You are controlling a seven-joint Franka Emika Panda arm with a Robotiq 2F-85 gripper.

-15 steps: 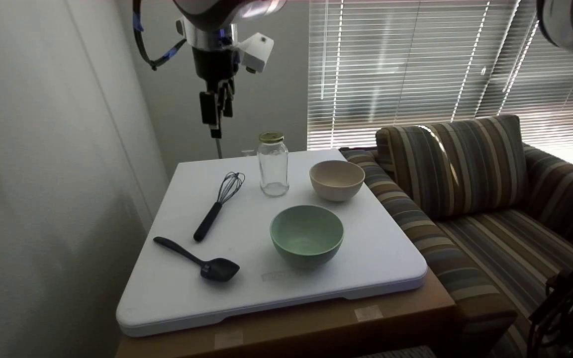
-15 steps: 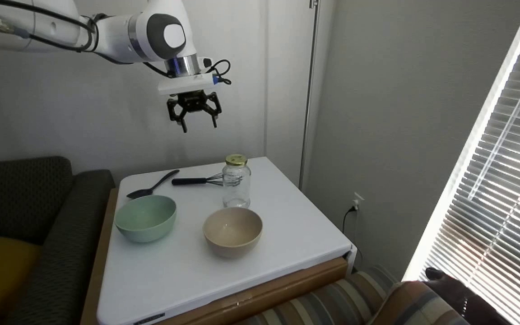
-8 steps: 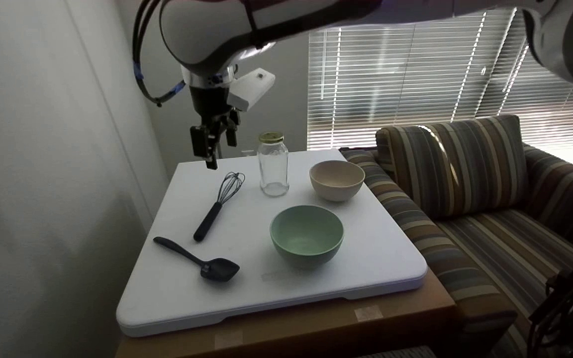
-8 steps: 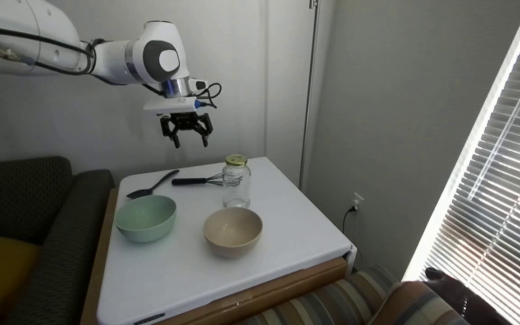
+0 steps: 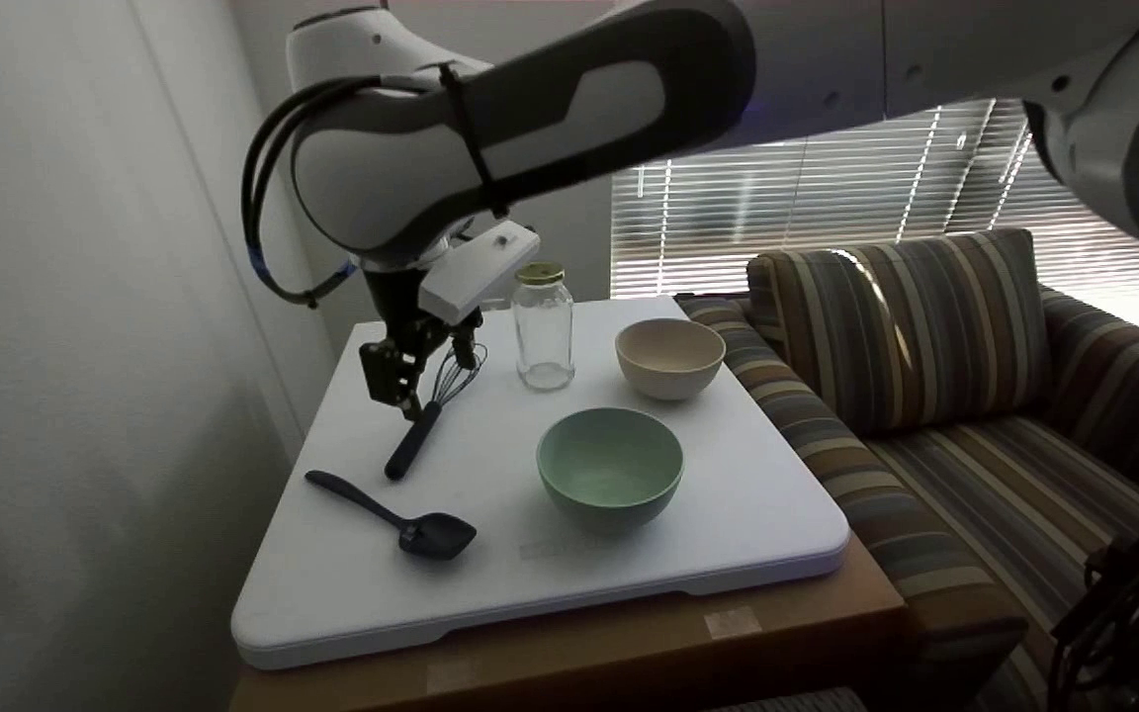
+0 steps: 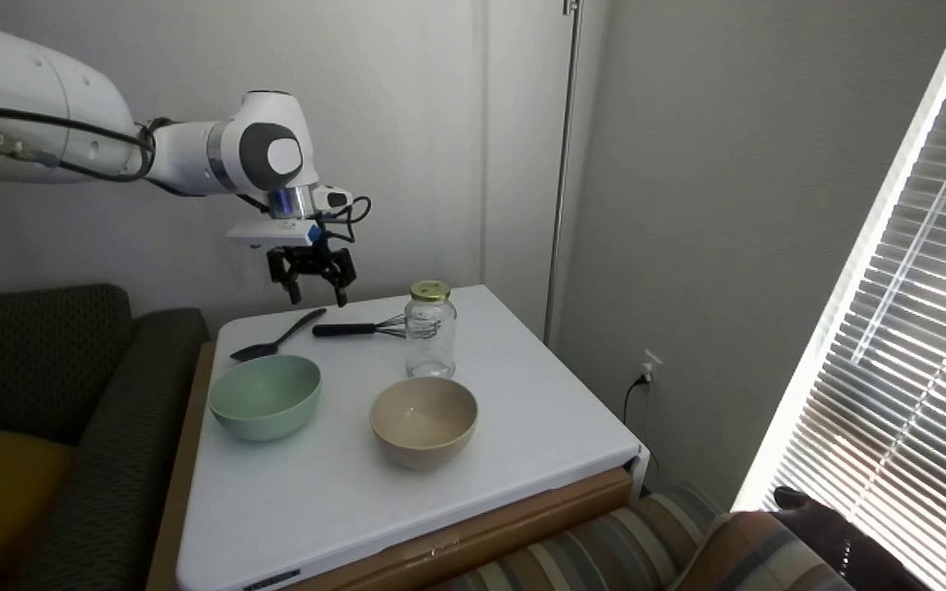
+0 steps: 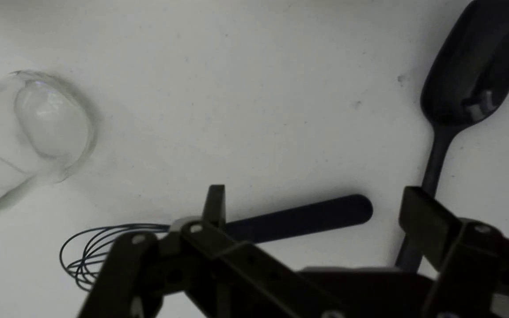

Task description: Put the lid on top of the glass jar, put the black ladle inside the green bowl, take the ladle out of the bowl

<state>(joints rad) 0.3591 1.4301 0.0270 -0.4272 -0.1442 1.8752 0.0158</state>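
Note:
The yellowish-green lid [image 5: 540, 272] sits on top of the glass jar [image 5: 544, 336]; both show in both exterior views, the lid [image 6: 429, 290] on the jar's mouth. The wrist view shows only the jar's lower part [image 7: 51, 123]. The black ladle [image 5: 436, 536] lies on the white table, scoop beside the green bowl [image 5: 609, 470], which is empty. In the wrist view the ladle [image 7: 471, 66] is at the right, its handle passing behind a finger. My gripper [image 6: 319, 299] is open and empty, above the table over the whisk's handle. It spans that handle in the wrist view [image 7: 316, 205].
The black whisk [image 5: 415, 443] lies between the ladle and the jar. A cream bowl [image 5: 669, 361] stands near the jar. A wall [image 5: 184, 396] runs along the table's side by the ladle. A striped armchair [image 5: 886, 336] stands against the opposite side of the white table [image 5: 728, 534].
My gripper has come down from high above the table and shifted toward the ladle's side, staying open. The lid, jar, ladle, whisk and bowls have not moved.

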